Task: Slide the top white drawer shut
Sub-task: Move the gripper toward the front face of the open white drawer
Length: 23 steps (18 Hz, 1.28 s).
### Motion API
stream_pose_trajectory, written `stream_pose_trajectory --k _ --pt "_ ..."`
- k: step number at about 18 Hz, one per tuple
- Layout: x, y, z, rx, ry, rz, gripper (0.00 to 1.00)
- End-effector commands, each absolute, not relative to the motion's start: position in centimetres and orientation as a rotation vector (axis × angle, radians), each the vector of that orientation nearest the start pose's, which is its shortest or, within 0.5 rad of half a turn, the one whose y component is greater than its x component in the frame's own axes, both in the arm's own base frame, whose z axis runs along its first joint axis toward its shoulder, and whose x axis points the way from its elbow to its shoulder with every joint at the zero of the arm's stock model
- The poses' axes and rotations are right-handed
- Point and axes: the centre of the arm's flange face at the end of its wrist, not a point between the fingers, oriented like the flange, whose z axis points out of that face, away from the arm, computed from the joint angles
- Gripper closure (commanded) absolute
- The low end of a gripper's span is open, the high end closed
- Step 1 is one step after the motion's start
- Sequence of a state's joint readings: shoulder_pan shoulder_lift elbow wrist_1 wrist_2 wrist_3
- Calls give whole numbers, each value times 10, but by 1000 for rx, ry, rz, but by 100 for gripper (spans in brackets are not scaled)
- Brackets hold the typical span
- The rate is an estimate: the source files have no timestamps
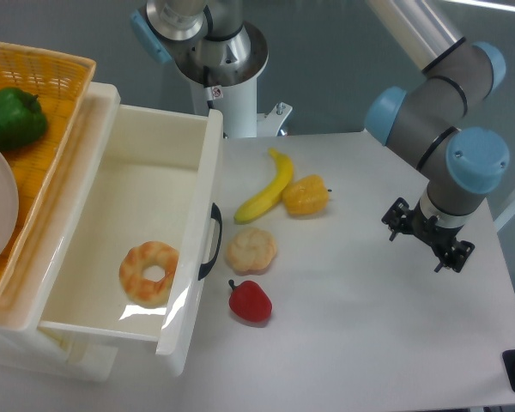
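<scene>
Work is not begun: the top white drawer [129, 249] at left stands fully pulled out with a donut [149, 272] inside, while the gripper [425, 236], fingers' state unclear, hangs well apart at right.

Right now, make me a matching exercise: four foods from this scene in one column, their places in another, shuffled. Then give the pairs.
Things:
1. donut
2. green pepper
3. red pepper
4. banana

Places:
A. in the orange basket
B. on the table, nearest the front edge
C. inside the open top drawer
D. on the table, touching the yellow pepper

Pairs: 1-C, 2-A, 3-B, 4-D
</scene>
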<state>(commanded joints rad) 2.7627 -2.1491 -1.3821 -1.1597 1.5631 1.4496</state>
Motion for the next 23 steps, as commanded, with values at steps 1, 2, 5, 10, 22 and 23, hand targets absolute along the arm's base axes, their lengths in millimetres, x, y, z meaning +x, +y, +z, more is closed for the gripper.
stream_pose_trajectory --k 1,2,5,10,22,23 --pt "-598 382 271 -3102 407 30 0" --pt "-598 382 271 -3102 405 30 0" --pt "-590 385 267 -3107 391 11 0" --pt "-550 377 258 -3111 172 47 0" --pt "-481 456 273 -3038 -369 21 72" --pt "-480 458 273 -3009 -432 -3 75"
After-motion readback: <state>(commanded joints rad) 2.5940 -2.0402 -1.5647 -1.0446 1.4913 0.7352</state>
